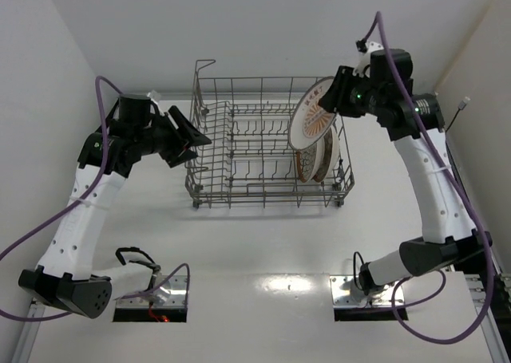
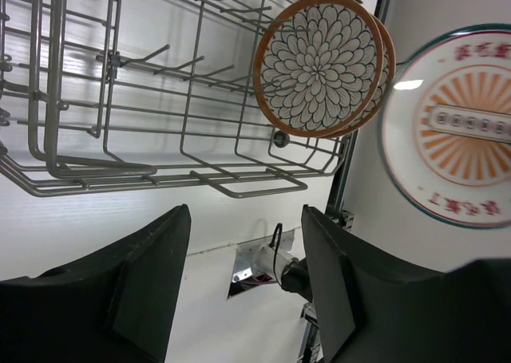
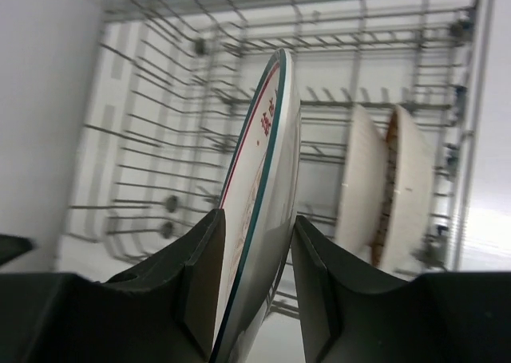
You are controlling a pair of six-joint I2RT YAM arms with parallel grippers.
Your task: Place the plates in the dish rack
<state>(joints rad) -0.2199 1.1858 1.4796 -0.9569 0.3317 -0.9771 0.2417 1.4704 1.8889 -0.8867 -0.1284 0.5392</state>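
Two-thirds done, with both brown-rimmed plates [image 1: 319, 162] standing at the right end of the dish rack [image 1: 263, 189]; left only to slot the sunburst plate [image 1: 310, 120], clamped edgewise in the right gripper [image 3: 255, 275] above them, left gripper [image 2: 243, 275] empty, part-open, off the rack's left side.

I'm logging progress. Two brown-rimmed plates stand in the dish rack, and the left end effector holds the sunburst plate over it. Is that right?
Not quite: the right end effector holds the sunburst plate, clamped between its fingers in the right wrist view. The left end effector is open and empty. Two brown-rimmed plates do stand in the dish rack.
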